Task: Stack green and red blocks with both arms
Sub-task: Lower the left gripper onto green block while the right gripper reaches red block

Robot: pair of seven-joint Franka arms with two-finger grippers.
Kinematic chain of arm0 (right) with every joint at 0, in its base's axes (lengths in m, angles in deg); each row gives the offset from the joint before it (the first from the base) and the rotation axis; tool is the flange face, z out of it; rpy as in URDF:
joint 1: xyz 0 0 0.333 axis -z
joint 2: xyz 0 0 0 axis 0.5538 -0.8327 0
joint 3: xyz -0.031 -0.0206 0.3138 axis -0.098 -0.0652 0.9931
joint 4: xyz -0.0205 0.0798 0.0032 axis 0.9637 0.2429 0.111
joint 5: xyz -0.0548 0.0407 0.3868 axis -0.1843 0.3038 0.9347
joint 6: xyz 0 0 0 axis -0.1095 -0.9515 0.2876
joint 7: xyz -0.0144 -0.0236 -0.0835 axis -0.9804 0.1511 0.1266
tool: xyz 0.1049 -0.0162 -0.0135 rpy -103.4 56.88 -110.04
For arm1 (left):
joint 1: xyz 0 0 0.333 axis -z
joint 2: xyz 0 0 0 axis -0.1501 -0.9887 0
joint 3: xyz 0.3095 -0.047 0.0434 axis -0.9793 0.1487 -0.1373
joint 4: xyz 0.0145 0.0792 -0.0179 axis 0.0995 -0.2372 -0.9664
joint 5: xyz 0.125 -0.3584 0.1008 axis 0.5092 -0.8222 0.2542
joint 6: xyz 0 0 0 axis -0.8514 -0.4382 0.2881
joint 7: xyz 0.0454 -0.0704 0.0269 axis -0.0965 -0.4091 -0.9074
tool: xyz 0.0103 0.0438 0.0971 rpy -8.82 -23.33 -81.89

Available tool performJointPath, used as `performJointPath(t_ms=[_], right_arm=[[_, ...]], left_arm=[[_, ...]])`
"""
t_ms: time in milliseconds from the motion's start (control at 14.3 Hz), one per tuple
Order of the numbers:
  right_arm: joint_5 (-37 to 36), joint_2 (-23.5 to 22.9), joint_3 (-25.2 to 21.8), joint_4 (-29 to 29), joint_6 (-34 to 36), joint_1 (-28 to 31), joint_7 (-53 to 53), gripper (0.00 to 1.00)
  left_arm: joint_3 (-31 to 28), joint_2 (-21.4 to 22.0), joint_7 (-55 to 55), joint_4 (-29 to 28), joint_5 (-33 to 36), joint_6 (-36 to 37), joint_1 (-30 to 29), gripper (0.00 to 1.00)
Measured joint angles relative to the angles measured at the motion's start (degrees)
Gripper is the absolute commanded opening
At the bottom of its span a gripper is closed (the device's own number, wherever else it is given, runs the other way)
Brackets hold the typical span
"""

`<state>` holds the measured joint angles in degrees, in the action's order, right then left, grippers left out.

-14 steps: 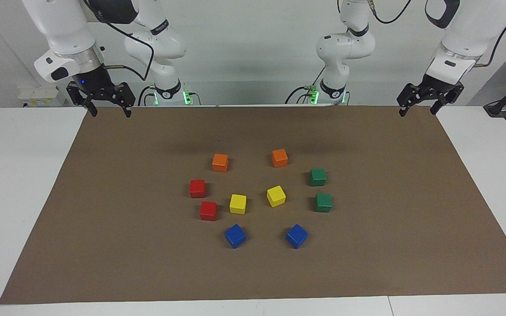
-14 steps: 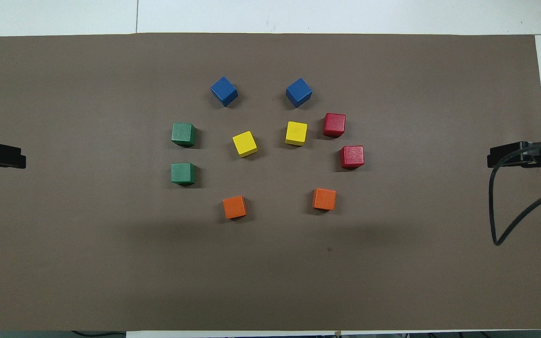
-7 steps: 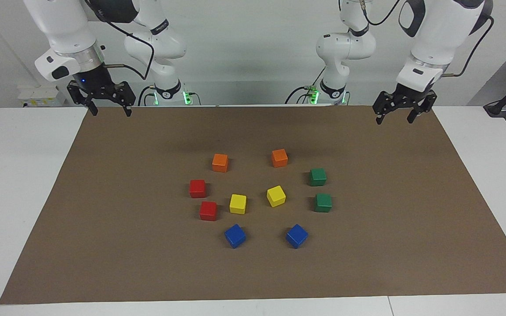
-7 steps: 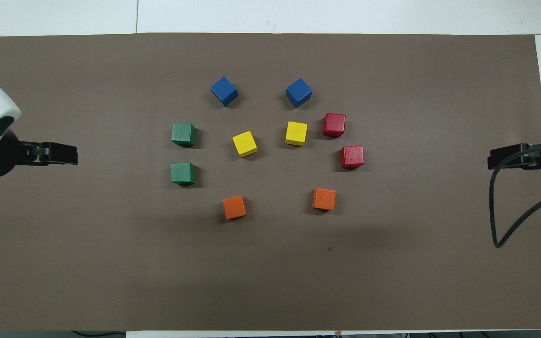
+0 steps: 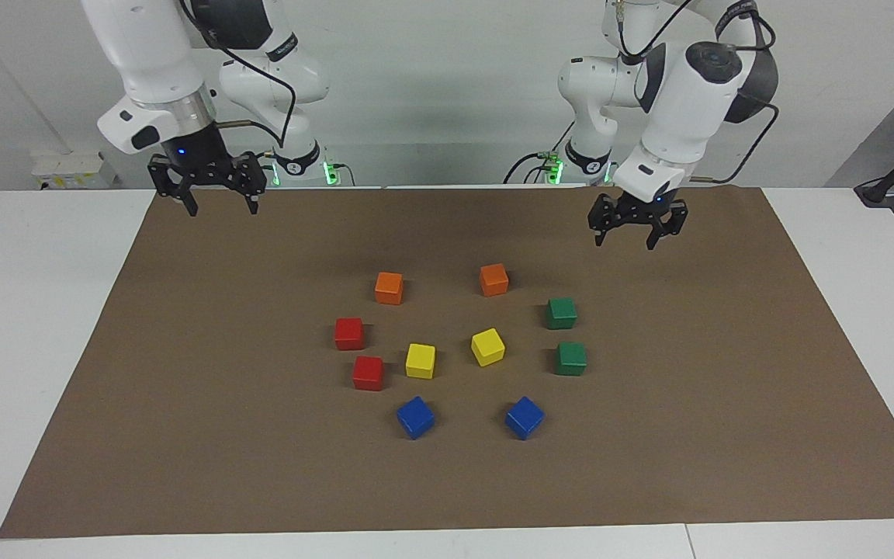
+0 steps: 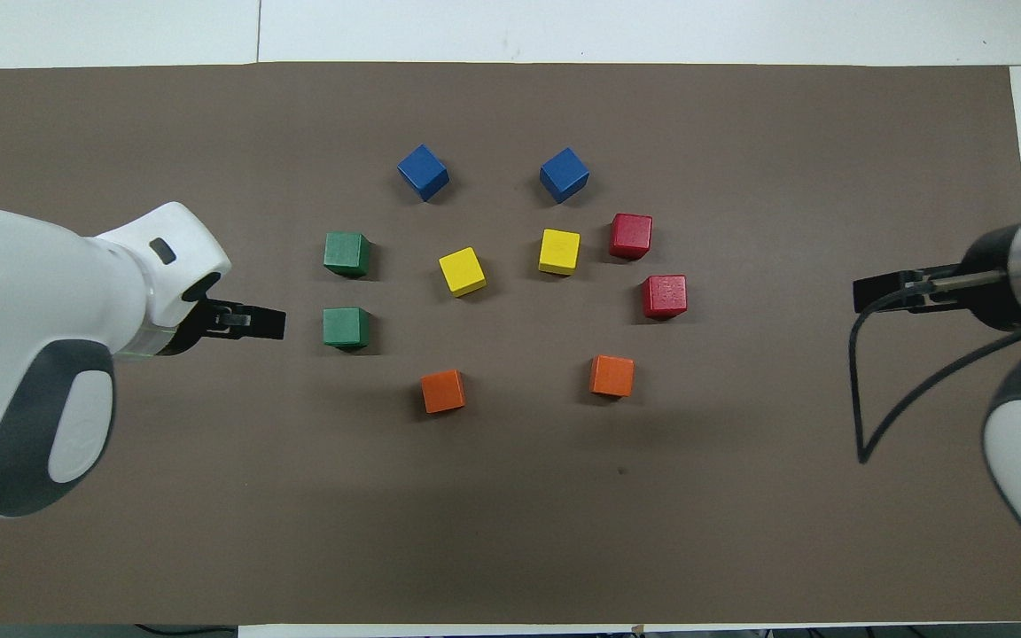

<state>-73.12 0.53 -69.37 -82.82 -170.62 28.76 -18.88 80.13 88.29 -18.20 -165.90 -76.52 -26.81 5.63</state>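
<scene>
Two dark green blocks (image 5: 562,313) (image 5: 570,359) lie apart on the brown mat toward the left arm's end; they also show in the overhead view (image 6: 346,326) (image 6: 346,252). Two red blocks (image 5: 348,333) (image 5: 368,373) lie apart toward the right arm's end, also in the overhead view (image 6: 665,296) (image 6: 631,236). My left gripper (image 5: 625,241) (image 6: 249,322) is open and empty, raised over the mat beside the green blocks. My right gripper (image 5: 223,210) (image 6: 887,291) is open and empty, raised over the mat's edge near the right arm's base.
Two orange cubes (image 5: 389,287) (image 5: 493,279), two yellow cubes (image 5: 420,360) (image 5: 487,346) and two blue cubes (image 5: 415,417) (image 5: 524,417) lie among the blocks on the brown mat (image 5: 183,388). The white table (image 5: 28,310) borders the mat.
My left gripper has swung in from the mat's edge and come lower, close to the green blocks. My right gripper has shifted a little inward. No block has moved.
</scene>
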Motion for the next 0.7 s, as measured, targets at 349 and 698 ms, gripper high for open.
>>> performJointPath(t_ms=[349,698], right_arm=[[0.09,-6.25,0.15,-2.51,-7.3,-4.15,-7.6,1.0],[0.33,-13.58,0.19,-3.6,-13.45,-6.89,-12.19,1.0]], left_arm=[[0.0,-7.38,0.11,-3.66,-0.06,-10.08,2.48,1.0],[0.0,-10.44,1.58,-5.62,-0.09,-15.94,3.1,1.0]])
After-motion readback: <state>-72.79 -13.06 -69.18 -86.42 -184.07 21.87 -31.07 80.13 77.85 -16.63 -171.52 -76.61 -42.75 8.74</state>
